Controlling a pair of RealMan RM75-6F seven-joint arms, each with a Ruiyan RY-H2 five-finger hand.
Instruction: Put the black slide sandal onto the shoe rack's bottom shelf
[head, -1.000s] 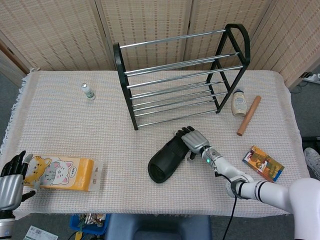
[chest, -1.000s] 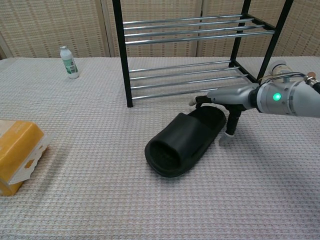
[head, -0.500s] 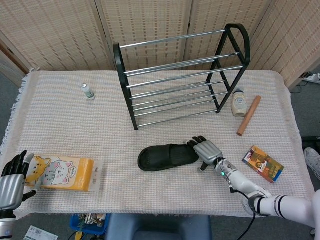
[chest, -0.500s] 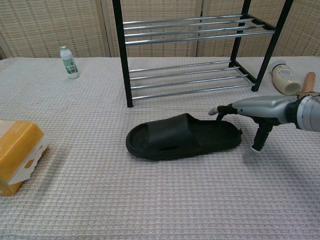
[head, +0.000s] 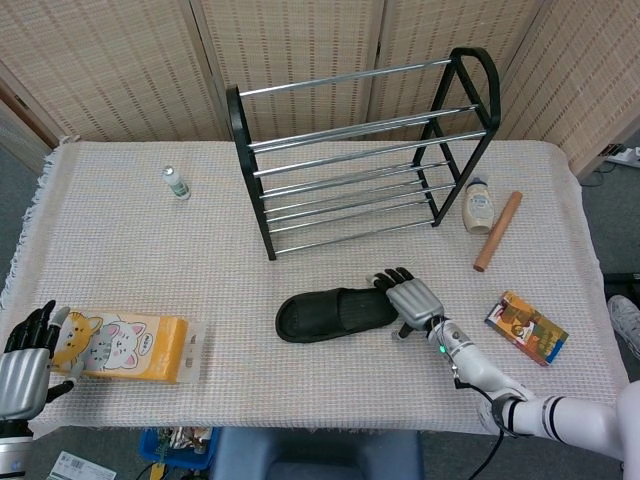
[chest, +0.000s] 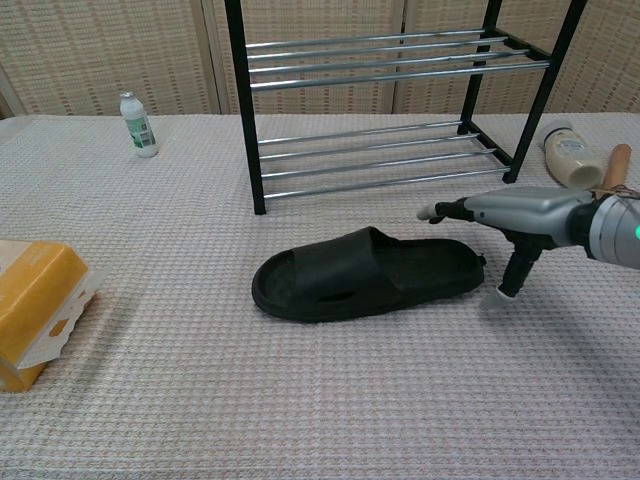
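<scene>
The black slide sandal lies flat on the table, sole down, toe end pointing left, in front of the shoe rack. My right hand hovers at the sandal's heel end with fingers spread, holding nothing; whether a fingertip touches the heel is unclear. The rack's bottom shelf of chrome bars holds nothing. My left hand hovers at the table's front left edge beside an orange box, fingers apart.
An orange cat-print box lies front left. A small bottle stands back left. A cream bottle and wooden rolling pin lie right of the rack. A colourful small box sits at the right.
The sandal went from tipped on its side against my right hand to lying flat on the table. My right hand has drawn back slightly to the heel end.
</scene>
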